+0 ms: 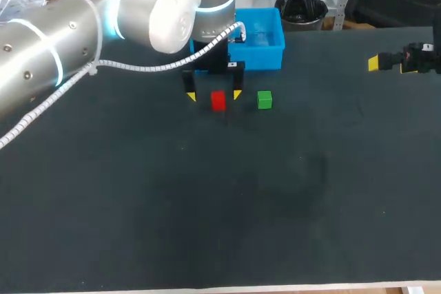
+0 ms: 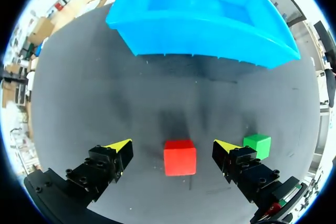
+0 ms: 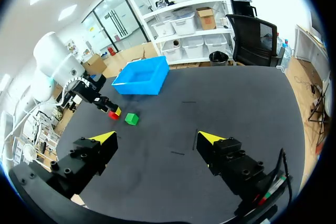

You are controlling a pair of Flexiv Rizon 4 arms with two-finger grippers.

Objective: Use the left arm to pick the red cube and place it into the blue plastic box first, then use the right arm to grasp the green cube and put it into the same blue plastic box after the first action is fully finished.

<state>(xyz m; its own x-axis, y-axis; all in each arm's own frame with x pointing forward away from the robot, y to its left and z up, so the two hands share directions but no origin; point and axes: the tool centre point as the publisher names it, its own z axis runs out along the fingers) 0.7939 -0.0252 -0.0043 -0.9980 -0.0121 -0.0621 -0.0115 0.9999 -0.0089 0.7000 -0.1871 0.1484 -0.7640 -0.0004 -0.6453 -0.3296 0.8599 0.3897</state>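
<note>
The red cube (image 1: 218, 100) rests on the dark table, and my left gripper (image 1: 214, 95) stands open around it with a yellow tip on each side. In the left wrist view the red cube (image 2: 180, 157) lies between the fingers of the left gripper (image 2: 175, 145) with a gap on both sides. The green cube (image 1: 264, 99) sits just right of it, beside one finger (image 2: 233, 156), where the green cube (image 2: 258, 145) shows partly. The blue plastic box (image 1: 272, 51) stands behind, its wall (image 2: 199, 35) ahead of the fingers. My right gripper (image 1: 375, 63) hovers open at the far right; the right wrist view shows the right gripper (image 3: 159, 139) with nothing between its fingers.
From the right wrist view the red cube (image 3: 113, 114), green cube (image 3: 131, 119) and blue box (image 3: 142, 77) lie far ahead, with my left arm (image 3: 63, 72) over the red cube. The table's front edge (image 1: 275, 288) runs along the near side.
</note>
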